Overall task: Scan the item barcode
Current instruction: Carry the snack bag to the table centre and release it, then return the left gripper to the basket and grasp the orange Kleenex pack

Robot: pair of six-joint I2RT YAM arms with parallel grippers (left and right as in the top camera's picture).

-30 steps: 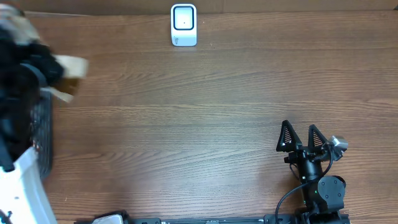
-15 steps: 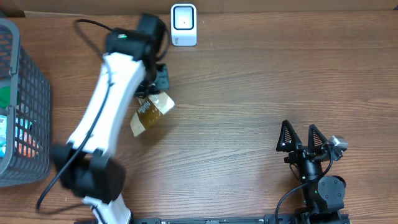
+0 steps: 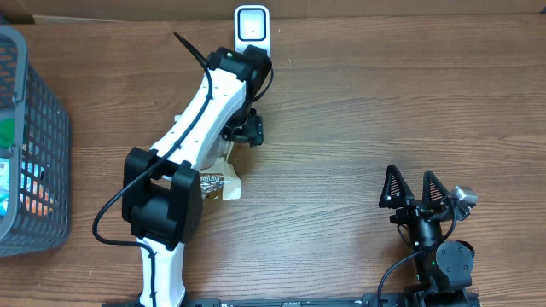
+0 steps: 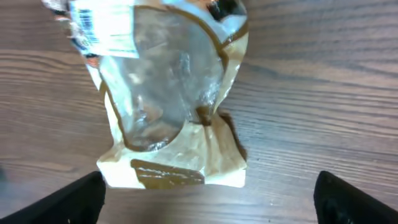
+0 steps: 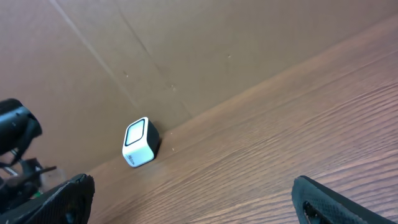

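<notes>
The left hand has just let go of the bag (its fingers are wide apart), so the bag lies on the tabletop and scanning seems finished.

The pouch lies mostly hidden under the left arm — its label blurred and unreadable.

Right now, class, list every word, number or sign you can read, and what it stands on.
No text is legible.
On the pouch, the label: barcode and print, too blurred to read.
On the scanner: no readable marking.
In the basket: contents too small to read.
</notes>
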